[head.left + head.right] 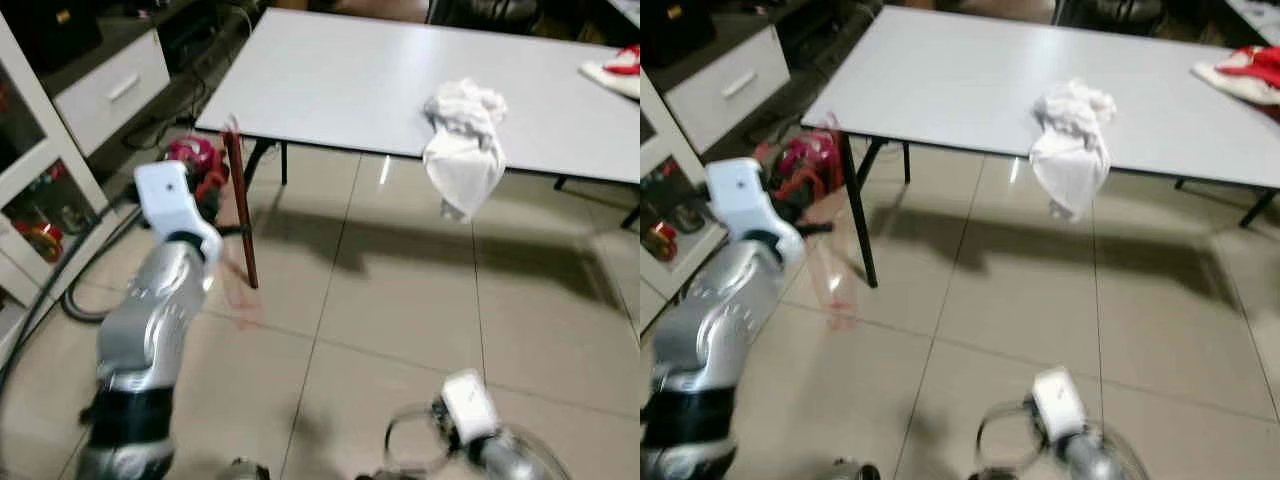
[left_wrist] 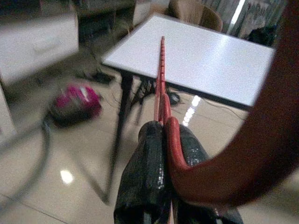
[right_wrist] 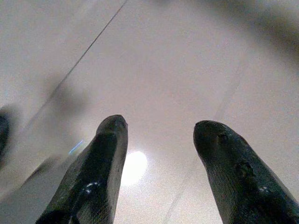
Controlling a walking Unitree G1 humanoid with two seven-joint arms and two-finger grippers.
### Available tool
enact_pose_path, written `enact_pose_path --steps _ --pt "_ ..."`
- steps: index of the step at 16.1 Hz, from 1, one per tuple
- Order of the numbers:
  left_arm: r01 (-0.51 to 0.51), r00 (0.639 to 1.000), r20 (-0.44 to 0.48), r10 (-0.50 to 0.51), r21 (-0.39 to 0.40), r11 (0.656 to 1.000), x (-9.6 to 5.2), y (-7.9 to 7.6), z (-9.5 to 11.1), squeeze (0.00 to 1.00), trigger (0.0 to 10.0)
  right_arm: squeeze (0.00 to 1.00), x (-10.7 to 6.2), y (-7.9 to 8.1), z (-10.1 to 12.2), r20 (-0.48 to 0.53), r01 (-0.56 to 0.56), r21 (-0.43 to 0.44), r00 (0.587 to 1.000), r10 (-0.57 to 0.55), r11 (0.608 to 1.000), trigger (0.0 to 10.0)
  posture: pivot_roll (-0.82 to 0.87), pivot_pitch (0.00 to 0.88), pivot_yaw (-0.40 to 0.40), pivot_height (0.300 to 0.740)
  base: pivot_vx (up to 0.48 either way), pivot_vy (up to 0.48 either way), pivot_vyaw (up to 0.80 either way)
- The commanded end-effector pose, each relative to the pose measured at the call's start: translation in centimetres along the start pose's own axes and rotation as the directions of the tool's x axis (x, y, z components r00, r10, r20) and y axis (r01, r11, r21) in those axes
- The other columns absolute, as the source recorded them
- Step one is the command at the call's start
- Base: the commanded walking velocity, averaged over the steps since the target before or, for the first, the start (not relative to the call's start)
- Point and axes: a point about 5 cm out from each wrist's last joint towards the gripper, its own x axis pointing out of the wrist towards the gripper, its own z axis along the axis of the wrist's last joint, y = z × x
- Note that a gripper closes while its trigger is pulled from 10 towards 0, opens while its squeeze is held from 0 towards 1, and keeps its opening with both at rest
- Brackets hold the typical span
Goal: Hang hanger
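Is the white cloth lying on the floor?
No, the white cloth lies on the table, its end drooping over the front edge.

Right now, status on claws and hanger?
Left claw shut on red plastic hanger, held up near the corner of the white table. Right claw open over tiled floor. White cloth draped over table edge ahead.

hanger (image 2: 163, 100): red plastic, thin and notched along the arm, curved hook end bulking close to the wrist camera
pose: standing edge-on, roughly upright
location: sitting pinched in the left claw (image 2: 163, 140), hanging above the floor
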Motion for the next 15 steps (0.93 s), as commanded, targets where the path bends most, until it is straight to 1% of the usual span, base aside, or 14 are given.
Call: enact_pose_path --steps 1,2,3,4,5,6,7,8,9,10,11,12,14,15 --pt "0.081 0.996 0.034 -0.088 0.166 0.983 -1.1 -0.6 -0.5 0.0 10.0 0.0 -0.7 -2.0 5.0 0.303 0.166 -0.01 0.94 -0.155 0.986 10.0 -0.08 0.037 0.006 0.74 0.0 0.0 0.0" --pt "0.122 0.99 0.047 -0.133 0.187 0.975 -1.6 -0.8 -0.8 0.0 10.0 0.0 -1.7 -2.8 7.0 0.422 0.234 -0.009 0.882 -0.208 0.972 10.0 -0.08 0.037 0.007 0.74 0.0 0.0 0.0" --pt "0.143 0.985 0.059 -0.159 0.22 0.965 -1.8 -1.0 -1.1 0.0 10.0 0.0 -2.4 -3.2 8.2 0.488 0.278 -0.004 0.839 -0.241 0.961 10.0 -0.09 0.037 0.01 0.74 0.0 0.0 0.0" --pt "0.18 0.977 0.069 -0.201 0.232 0.956 -2.0 -1.6 -1.7 0.0 10.0 0.0 -3.5 -3.6 10.0 0.577 0.346 0.03 0.76 -0.299 0.938 10.0 -0.09 0.04 0.007 0.74 0.0 0.0 0.0" --pt "0.184 0.973 0.088 -0.212 0.254 0.95 -1.9 -2.2 -2.0 0.0 10.0 0.0 -3.9 -3.8 10.8 0.617 0.387 0.069 0.708 -0.344 0.92 10.0 -0.1 0.043 0.007 0.74 0.0 0.0 0.0" --pt "0.188 0.97 0.103 -0.219 0.247 0.951 -1.9 -2.5 -2.0 0.0 10.0 0.0 -4.1 -3.9 11.1 0.628 0.399 0.084 0.69 -0.36 0.913 10.0 -0.1 0.048 0.005 0.74 0.0 0.0 0.0" --pt "0.192 0.966 0.129 -0.224 0.222 0.956 -2.0 -2.9 -1.9 0.0 10.0 0.0 -4.3 -3.9 11.3 0.632 0.406 0.109 0.676 -0.379 0.907 10.0 -0.1 0.049 0.002 0.74 0.0 -0.315 0.0" --pt "0.208 0.961 0.138 -0.239 0.21 0.955 -2.1 -3.3 -2.0 0.0 10.0 0.0 -4.5 -3.8 11.3 0.63 0.411 0.124 0.671 -0.391 0.903 10.0 -0.1 0.051 0.0 0.74 0.0 -0.48 0.0" --pt "0.213 0.959 0.14 -0.246 0.212 0.954 -2.1 -3.5 -2.0 0.0 10.0 0.0 -4.5 -3.6 11.3 0.628 0.397 0.13 0.676 -0.385 0.909 10.0 -0.1 0.049 -0.002 0.74 0.0 -0.48 0.0" --pt "0.22 0.957 0.141 -0.253 0.21 0.953 -1.8 -3.7 -2.1 0.0 10.0 0.12 -3.9 -3.3 11.0 0.6 0.368 0.151 0.703 -0.381 0.917 10.0 -0.09 0.042 -0.004 0.74 0.0 -0.48 0.0" --pt "0.222 0.956 0.146 -0.254 0.205 0.953 -1.6 -3.7 -2.2 0.0 10.0 0.15 -3.6 -3.0 11.0 0.596 0.355 0.148 0.713 -0.369 0.923 10.0 -0.09 0.041 -0.009 0.74 0.0 -0.48 0.0" --pt "0.222 0.956 0.147 -0.254 0.204 0.954 -1.5 -3.7 -2.2 0.0 10.0 0.13 -3.5 -2.9 11.2 0.6 0.352 0.142 0.713 -0.363 0.925 10.0 -0.09 0.04 -0.011 0.74 0.0 -0.48 0.0" --pt "0.224 0.956 0.146 -0.254 0.194 0.955 -1.3 -3.8 -2.4 0.0 10.0 0.04 -3.2 -2.7 11.5 0.606 0.341 0.118 0.719 -0.34 0.933 10.0 -0.09 0.036 -0.019 0.74 0.0 -0.48 -0.6" --pt "0.226 0.957 0.143 -0.254 0.19 0.956 -1.3 -3.9 -2.5 0.0 10.0 0.04 -3.1 -2.7 11.7 0.612 0.342 0.106 0.717 -0.332 0.934 10.0 -0.09 0.037 -0.023 0.74 0.0 -0.48 -0.69"
